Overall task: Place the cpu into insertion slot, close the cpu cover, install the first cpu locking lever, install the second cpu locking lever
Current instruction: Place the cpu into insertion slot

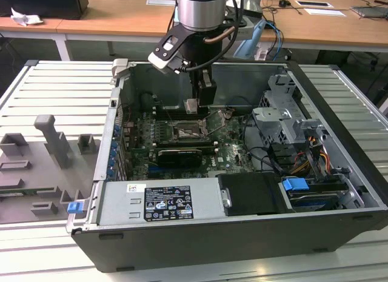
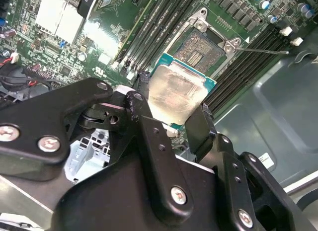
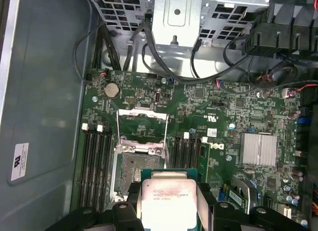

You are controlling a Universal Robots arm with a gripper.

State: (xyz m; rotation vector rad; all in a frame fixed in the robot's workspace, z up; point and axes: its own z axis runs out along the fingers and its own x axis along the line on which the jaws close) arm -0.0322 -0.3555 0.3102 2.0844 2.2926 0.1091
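My gripper (image 1: 193, 106) is shut on the cpu (image 1: 191, 105), a flat silvery square chip, and holds it inside the open computer case a little above the motherboard. In both wrist views the black fingers (image 2: 200, 125) clamp the cpu (image 2: 175, 94) by two opposite edges. The insertion slot (image 2: 198, 49) lies uncovered just past the chip, its dark centre showing. In the first wrist view the cpu (image 3: 166, 196) overlaps the near edge of the insertion slot (image 3: 134, 166), and the cpu cover (image 3: 141, 112) stands flipped up beyond it. A thin locking lever (image 2: 261, 50) sticks out sideways from the socket.
Black memory slots (image 3: 94, 161) flank the socket on both sides. A metal drive cage (image 1: 285, 115) and cable bundles fill the case on the exterior view's right. A power supply (image 1: 160, 203) lies along the front wall. Grey fixtures (image 1: 54, 142) stand outside on the exterior view's left.
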